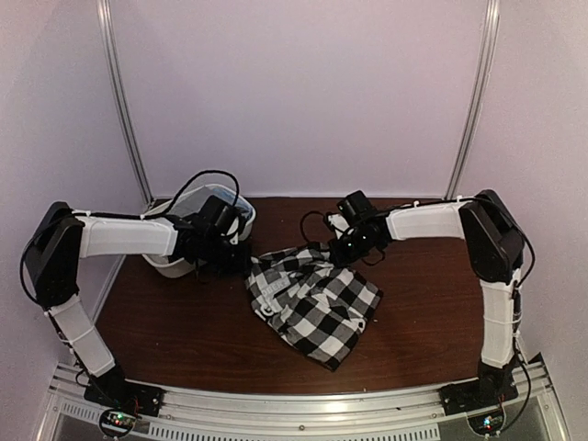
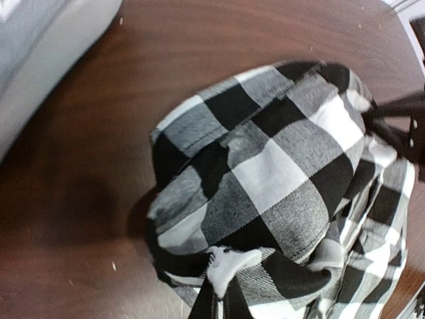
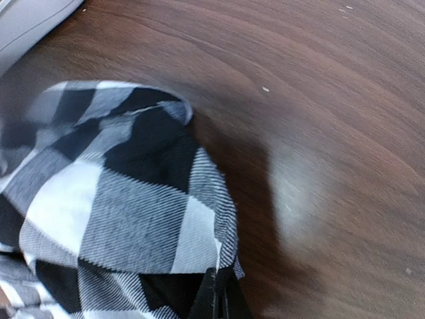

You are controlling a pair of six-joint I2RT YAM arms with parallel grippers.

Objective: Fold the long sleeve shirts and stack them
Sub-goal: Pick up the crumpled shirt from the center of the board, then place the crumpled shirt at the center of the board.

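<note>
The checked shirt (image 1: 317, 299) is lying bunched mid-table (image 1: 432, 312), just right of the white tub (image 1: 165, 265). The left gripper (image 2: 220, 292) and right gripper (image 3: 216, 286) are each pinching its far edge, fingers clamped together on cloth.

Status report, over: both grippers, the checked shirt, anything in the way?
Left gripper shut on checked shirt; right gripper shut on it too. Shirt crumpled on table, unfolded. White tub at left, apart from shirt.
</note>
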